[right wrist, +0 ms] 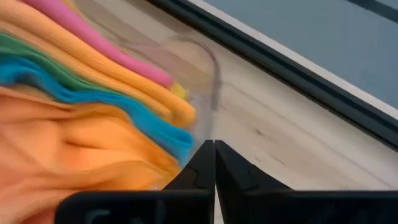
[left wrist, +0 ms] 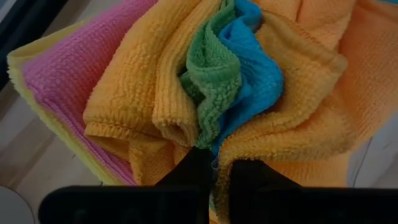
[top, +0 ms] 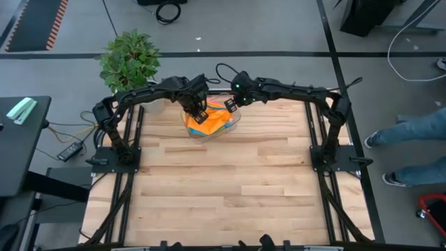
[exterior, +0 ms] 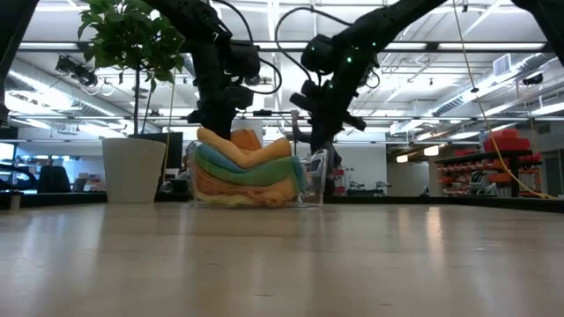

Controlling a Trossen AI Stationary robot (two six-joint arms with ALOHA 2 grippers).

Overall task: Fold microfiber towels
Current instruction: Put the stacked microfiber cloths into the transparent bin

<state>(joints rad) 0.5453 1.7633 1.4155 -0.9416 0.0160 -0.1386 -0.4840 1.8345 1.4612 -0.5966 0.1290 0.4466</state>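
A heap of microfiber towels [top: 209, 123] fills a clear plastic bin [exterior: 314, 181] at the table's far middle. Orange cloth [left wrist: 143, 81] lies on top, creased together with green [left wrist: 211, 74] and blue [left wrist: 256, 70]; pink [left wrist: 62, 68] and yellow [left wrist: 23, 79] lie beneath. My left gripper [top: 197, 111] is above the heap, shut on its top folds. My right gripper [top: 230, 104] hovers shut just over the bin's right rim [right wrist: 211, 62], nothing between its fingers [right wrist: 214, 158]. My left gripper pinches a gathered bunch at the top of the heap [left wrist: 214, 146], where orange, green and blue folds run together at its fingertips; how many layers, I cannot tell. It comes from above, pointing steeply down. The cloth puckers up toward the fingers [exterior: 211, 136] while the towels stay in the bin.
A potted plant [top: 130, 59] in a white pot [exterior: 132, 167] stands at the table's far left, close to the bin. Bare wood [top: 223, 195] stretches from the bin to the near edge. A person's legs [top: 411, 132] show beyond the table's right side.
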